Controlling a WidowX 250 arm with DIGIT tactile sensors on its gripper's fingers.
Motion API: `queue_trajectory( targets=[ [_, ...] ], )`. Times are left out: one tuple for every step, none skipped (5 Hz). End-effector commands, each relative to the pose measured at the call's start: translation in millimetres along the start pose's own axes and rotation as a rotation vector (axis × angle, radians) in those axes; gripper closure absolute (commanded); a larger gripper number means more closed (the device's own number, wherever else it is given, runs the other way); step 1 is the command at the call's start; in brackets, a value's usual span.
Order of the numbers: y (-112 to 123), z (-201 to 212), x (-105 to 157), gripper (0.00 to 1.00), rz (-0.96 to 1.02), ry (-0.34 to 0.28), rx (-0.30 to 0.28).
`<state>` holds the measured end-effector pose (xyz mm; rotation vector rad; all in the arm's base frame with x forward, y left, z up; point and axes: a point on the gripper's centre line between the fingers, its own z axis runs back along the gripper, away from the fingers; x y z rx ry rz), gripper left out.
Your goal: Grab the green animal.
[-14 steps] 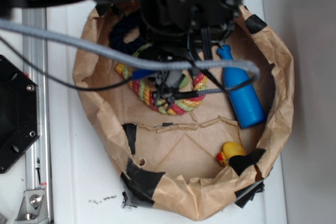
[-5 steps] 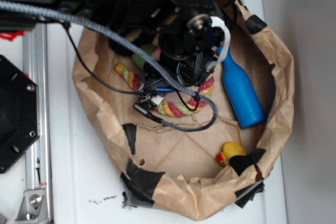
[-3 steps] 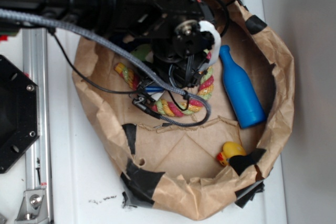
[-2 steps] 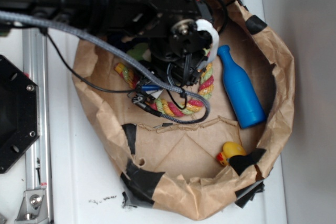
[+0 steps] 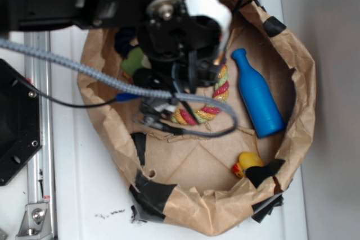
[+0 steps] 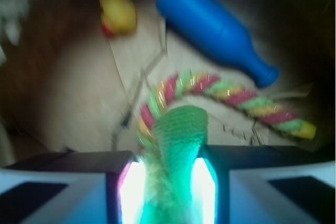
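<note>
In the exterior view, the gripper (image 5: 188, 74) hangs over the paper basket's (image 5: 301, 111) left half, a patch of the green animal (image 5: 133, 60) showing beside it; compared with moments earlier, the arm sits higher and nearer the camera. In the wrist view, the fingers (image 6: 118, 190) clamp the green animal (image 6: 176, 156) above the rope ring (image 6: 231, 98). A steady grip and vertical lift suit best.

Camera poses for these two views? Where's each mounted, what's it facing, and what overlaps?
Exterior: overhead, looking down into the brown paper-lined bin; the black arm and cables cover its upper left.
Wrist: sits behind the gripper, looking forward between the fingers, which are shut on the lime-green plush animal.
Shared: blue plastic bottle, twisted rope ring, yellow rubber duck.
</note>
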<state>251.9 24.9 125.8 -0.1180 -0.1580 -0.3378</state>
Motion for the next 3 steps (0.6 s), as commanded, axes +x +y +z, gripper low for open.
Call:
queue_trajectory(
  targets=[
    [-13.0,25.7,17.6,1.0,0.213,-0.166,-0.01],
    [-12.4,27.0,22.0,1.0,0.253,-0.237,-0.034],
    [-10.3,27.8,19.9,1.0,0.335,-0.258,-0.032]
  ],
)
